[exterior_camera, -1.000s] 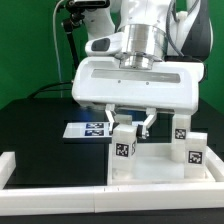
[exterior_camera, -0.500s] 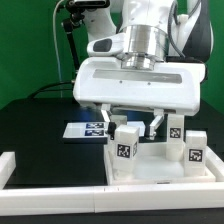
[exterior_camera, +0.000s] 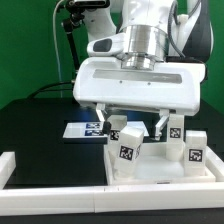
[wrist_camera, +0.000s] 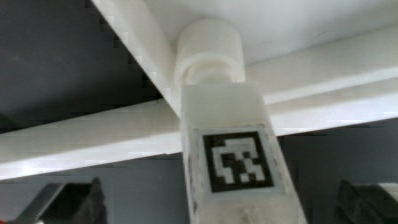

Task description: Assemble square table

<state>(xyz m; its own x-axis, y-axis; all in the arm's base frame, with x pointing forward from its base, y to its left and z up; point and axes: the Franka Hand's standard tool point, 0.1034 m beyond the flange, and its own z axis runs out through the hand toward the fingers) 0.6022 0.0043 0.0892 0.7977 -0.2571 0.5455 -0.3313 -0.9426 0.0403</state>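
Exterior view. A white two-finger gripper [exterior_camera: 133,128] is seen lowered over a white plastic square slab with raised rim [exterior_camera: 160,170], the tabletop of the square table, which lies on the black work surface [exterior_camera: 40,140] against the long white border rail [exterior_camera: 60,196]. The jaws are spread wide, one finger on each side of a small white block leg with a black-and-white tag [exterior_camera: 127,153]; nothing is gripped. That leg leans at an angle on the slab's near corner. Two further tagged legs [exterior_camera: 194,153] are stood at the exterior view's right. A flat white marker board [exterior_camera: 86,129] lies behind, well clear. Open room is judged to lie upward only; the rail and slab rim close the near side.

Wrist view. The tagged leg [wrist_camera: 228,130] is shown close, between dark fingertips [wrist_camera: 54,203] that stand apart from it. Pale slab edges cross behind.
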